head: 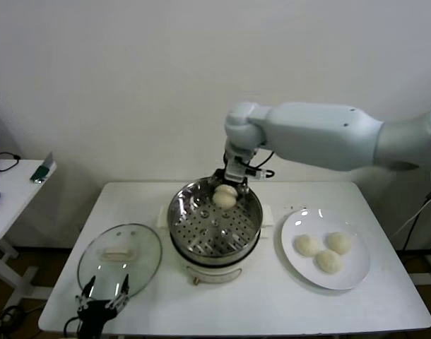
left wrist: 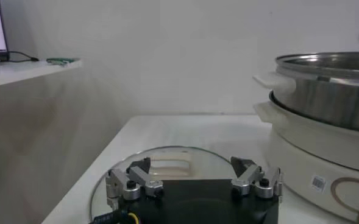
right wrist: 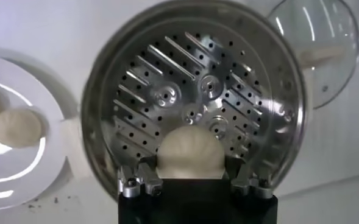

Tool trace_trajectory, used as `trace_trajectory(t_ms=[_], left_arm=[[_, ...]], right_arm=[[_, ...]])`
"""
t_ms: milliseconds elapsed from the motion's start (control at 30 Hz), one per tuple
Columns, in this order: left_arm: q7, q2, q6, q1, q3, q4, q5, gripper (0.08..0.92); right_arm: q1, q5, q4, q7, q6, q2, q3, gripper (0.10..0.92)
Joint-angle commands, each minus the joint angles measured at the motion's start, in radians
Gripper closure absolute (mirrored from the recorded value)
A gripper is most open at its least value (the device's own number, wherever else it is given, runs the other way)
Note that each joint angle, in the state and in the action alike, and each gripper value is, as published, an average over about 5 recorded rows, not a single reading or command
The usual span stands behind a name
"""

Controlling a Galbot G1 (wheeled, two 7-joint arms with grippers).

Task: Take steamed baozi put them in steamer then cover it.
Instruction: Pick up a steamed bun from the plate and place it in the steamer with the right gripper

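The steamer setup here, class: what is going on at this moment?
The right gripper holds one baozi over the far side of the steamer, whose tray is otherwise empty. Three more baozi wait on the white plate. The left gripper hangs open by the glass lid, which lies on the table.

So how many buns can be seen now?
4: three buns on the plate, one bun in the right gripper above the steamer.

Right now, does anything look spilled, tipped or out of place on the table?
Nothing stands out. The steamer sits upright, the glass lid lies flat beside it, three baozi rest on the plate, and the right gripper holds one baozi over the tray.
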Motion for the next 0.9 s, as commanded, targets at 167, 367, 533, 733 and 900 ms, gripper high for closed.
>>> trace_trajectory(t_ms=[167, 367, 533, 733, 900], left_arm=[[-0.002, -0.004, -0.003, 0.000, 0.000, -0.004, -0.001, 0.177], [-0.005, -0.003, -0.005, 0.001, -0.002, -0.005, -0.002, 0.177], [-0.005, -0.002, -0.006, 0.005, -0.003, -0.012, -0.003, 0.177], [-0.005, -0.003, -0.004, 0.011, -0.003, -0.020, -0.001, 0.177], [-0.005, -0.005, -0.004, 0.009, 0.005, -0.020, 0.003, 0.177]], right_arm=[[-0.172, -0.141, -0.258, 0.049, 0.050, 0.137, 0.040, 0.304], [-0.188, -0.137, -0.286, 0.063, 0.059, 0.163, 0.045, 0.304], [-0.145, -0.043, -0.249, 0.055, 0.070, 0.144, 0.032, 0.260], [0.089, 0.259, -0.125, -0.013, 0.040, 0.054, -0.049, 0.204], [0.332, 0.635, -0.019, -0.084, -0.111, -0.113, -0.227, 0.203]])
